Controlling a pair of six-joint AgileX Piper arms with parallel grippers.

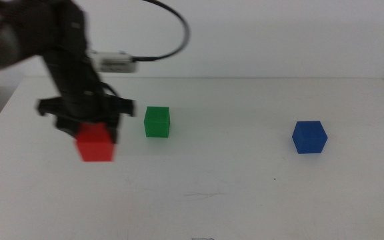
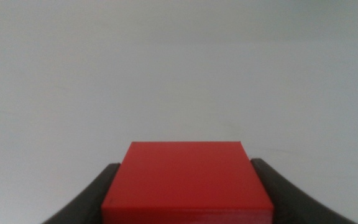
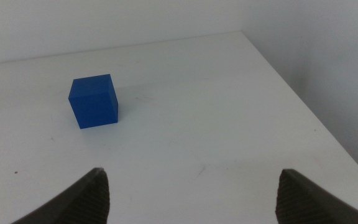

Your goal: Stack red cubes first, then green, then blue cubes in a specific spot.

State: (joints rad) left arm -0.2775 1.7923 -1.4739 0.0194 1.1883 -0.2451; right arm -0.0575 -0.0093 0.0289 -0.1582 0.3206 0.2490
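Note:
My left gripper [image 1: 96, 137] is shut on the red cube [image 1: 95, 145] and holds it above the white table at the left. The wrist view shows the red cube [image 2: 187, 180] pressed between both dark jaws. Just to its right on the table stands the green cube [image 1: 157, 122], apart from the gripper. The blue cube [image 1: 309, 137] sits alone at the right; the right wrist view shows the blue cube [image 3: 94, 101] some way beyond my right gripper [image 3: 191, 193], which is open and holds nothing. The right arm is out of the middle view.
The white table [image 1: 212, 193] runs to a back edge against a pale wall. Its right edge [image 3: 303, 106] drops off well away from the blue cube. A cable [image 1: 172, 27] loops above the left arm.

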